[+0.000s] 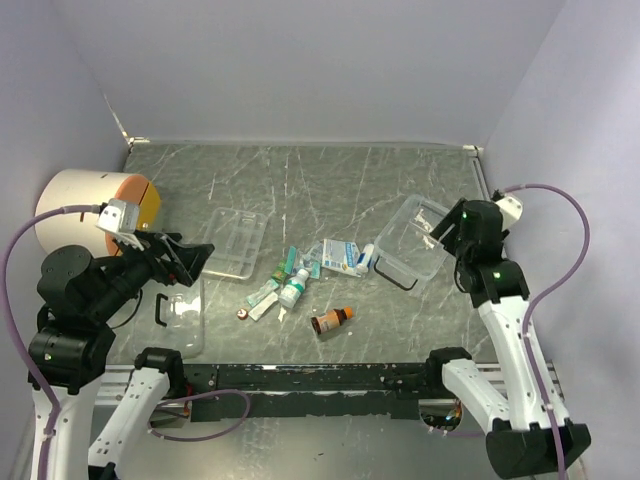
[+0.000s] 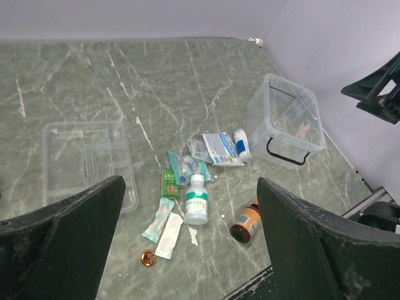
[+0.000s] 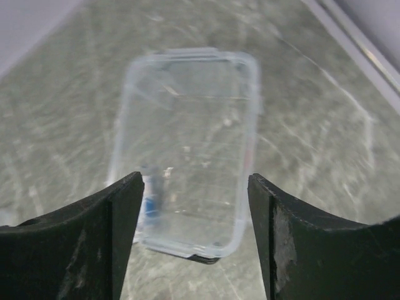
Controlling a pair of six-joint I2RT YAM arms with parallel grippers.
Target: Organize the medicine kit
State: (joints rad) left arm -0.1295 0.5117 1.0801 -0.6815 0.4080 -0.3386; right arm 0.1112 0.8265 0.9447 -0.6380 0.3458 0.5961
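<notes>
Leftmost in the top view, we see the left arm folded at the frame's left edge, its wrist reaching right, high over the worktop [image 1: 330,180]. The left claw [image 1: 186,258] is spread wide and empty. Behind it, at the upper left, stands a white-and-orange cylinder [image 1: 95,205].

Just below that claw in the frame lies the clear lid [image 1: 182,318], flat, with a black handle on its left edge. Just right of the claw's tips lies the divided tray [image 1: 236,243], also flat. In the left wrist view the tray sits at the left, above the left finger [image 2: 75,244].

Toward the middle, loose items are scattered close together: pale sachets [image 1: 263,296], a white bottle [image 1: 293,288] on its side, a brown bottle [image 1: 332,320] nearer the lower edge, and a printed packet [image 1: 343,255] to the upper right of them. A small white tube [image 2: 240,142] lies between the packet and the case.

Right of centre stands the medicine kit case [image 1: 418,238], mouth up, with a faint red cross on its wall, well apart from the left claw.

Farthest right, the right arm rises from the lower right and bends its wrist leftward. The right claw [image 1: 447,228] is spread and empty, at the case's right end. In the right wrist view the case fills the middle of the frame, just beyond the fingertips [image 3: 128,187].
</notes>
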